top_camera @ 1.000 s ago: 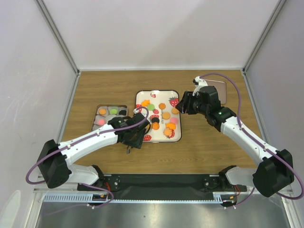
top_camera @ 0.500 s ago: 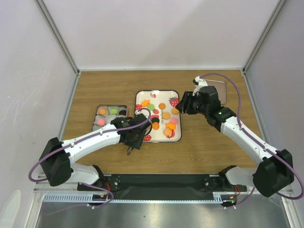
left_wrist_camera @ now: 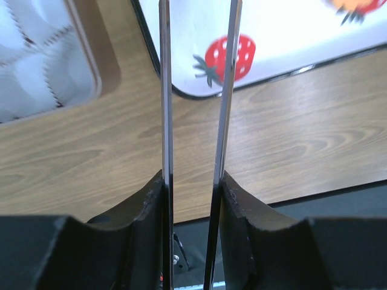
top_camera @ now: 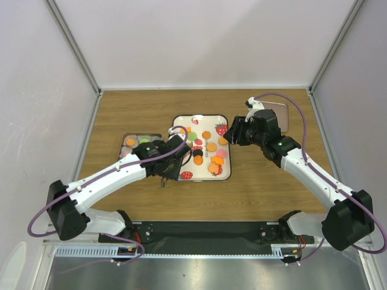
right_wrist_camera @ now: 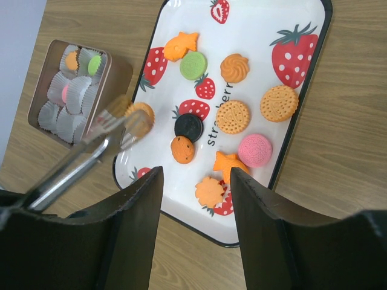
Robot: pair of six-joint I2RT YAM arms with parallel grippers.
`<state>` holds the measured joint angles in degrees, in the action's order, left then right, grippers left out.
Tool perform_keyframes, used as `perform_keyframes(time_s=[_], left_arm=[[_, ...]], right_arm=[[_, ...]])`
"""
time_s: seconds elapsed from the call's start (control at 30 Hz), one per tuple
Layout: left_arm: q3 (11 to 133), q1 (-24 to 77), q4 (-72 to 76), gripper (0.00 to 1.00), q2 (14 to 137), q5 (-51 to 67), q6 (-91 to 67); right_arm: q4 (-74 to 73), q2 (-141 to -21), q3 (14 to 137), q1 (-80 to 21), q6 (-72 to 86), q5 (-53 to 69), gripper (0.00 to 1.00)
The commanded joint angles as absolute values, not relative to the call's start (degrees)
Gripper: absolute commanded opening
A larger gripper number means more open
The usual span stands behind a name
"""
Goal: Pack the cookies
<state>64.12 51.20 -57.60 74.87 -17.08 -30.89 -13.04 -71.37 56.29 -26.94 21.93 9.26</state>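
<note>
Compared with a second ago, the left arm has swung up, so the left gripper (top_camera: 168, 162) now sits over the gap between the box (top_camera: 125, 138) and the tray (top_camera: 179, 124). The right arm has not moved.

The left gripper is clamped on a pair of metal tongs (left_wrist_camera: 166, 90), whose two thin blades stand slightly apart. In the right wrist view the tong tips reach an orange cookie (right_wrist_camera: 142, 112) at the tray's left edge. Blur hides whether it is pinched.

The right gripper (right_wrist_camera: 195, 175) hovers over the tray's right side, fingers half open and holding nothing.

Most cookies (right_wrist_camera: 233, 116) lie loose on the white strawberry-print tray: orange, green, pink and black. A few already sit in paper cups (right_wrist_camera: 78, 90) inside the box, which is just left of the tray on the wooden table (top_camera: 260, 181).
</note>
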Motion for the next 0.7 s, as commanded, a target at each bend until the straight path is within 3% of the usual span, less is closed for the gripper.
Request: perform_keyframes(time_s=[0.0, 0.17, 0.4, 0.67], left_arm=[[68.1, 49.1, -59.8, 0.33, 71.3, -21.0, -30.0], [66.6, 41.8, -61.0, 0.32, 66.2, -20.0, -28.8], [59.1, 22.4, -59.2, 0.33, 58.0, -11.4, -25.2], [55.1, 13.4, -58.8, 0.33, 55.9, -5.4, -24.2]], right_arm=[[-12.6, -71.2, 58.5, -27.2, 20.9, 8.5, 0.54], [-12.6, -71.2, 58.5, -27.1, 20.9, 8.7, 0.54], [-12.4, -71.1, 58.5, -27.3, 21.1, 9.1, 0.54], [-12.5, -70.9, 58.4, -27.3, 21.3, 9.4, 0.54]])
